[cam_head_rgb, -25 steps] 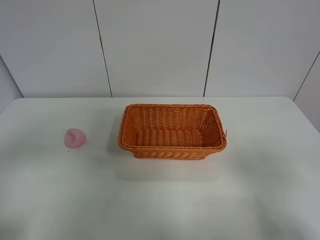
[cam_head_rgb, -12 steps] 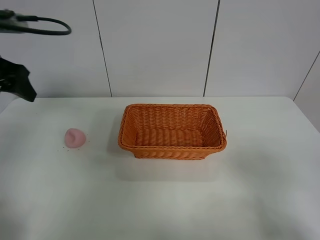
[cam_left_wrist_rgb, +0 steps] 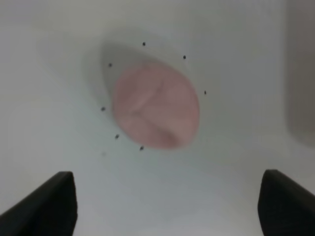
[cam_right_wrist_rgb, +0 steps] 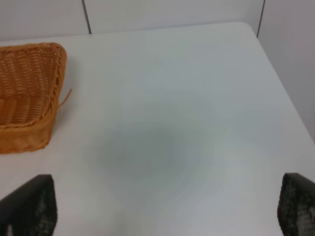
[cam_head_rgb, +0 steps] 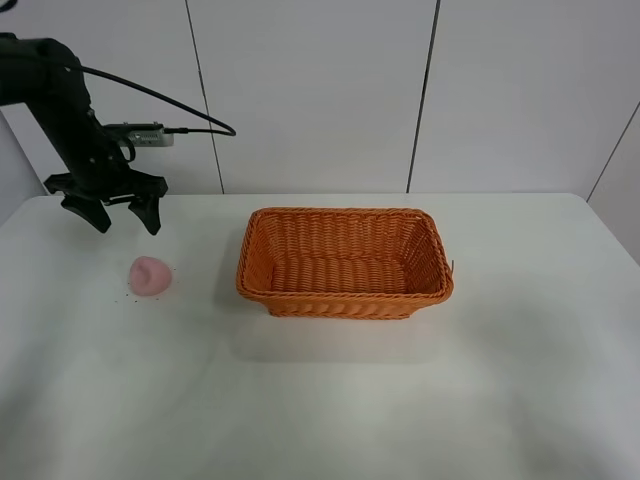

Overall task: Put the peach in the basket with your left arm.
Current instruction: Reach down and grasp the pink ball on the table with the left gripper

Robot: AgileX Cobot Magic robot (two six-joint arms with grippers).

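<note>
Swinging in from the left edge, the left gripper (cam_head_rgb: 127, 226) now hovers spread wide above the peach (cam_head_rgb: 150, 275); the basket (cam_head_rgb: 345, 303) has not moved.

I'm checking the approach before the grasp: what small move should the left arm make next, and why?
Probably lower the left gripper down onto the peach. Its jaws stand open and it hangs above the table, touching nothing; the left wrist view shows the peach roughly centred ahead of the open jaws. The basket holds nothing, so grasping comes first.
</note>
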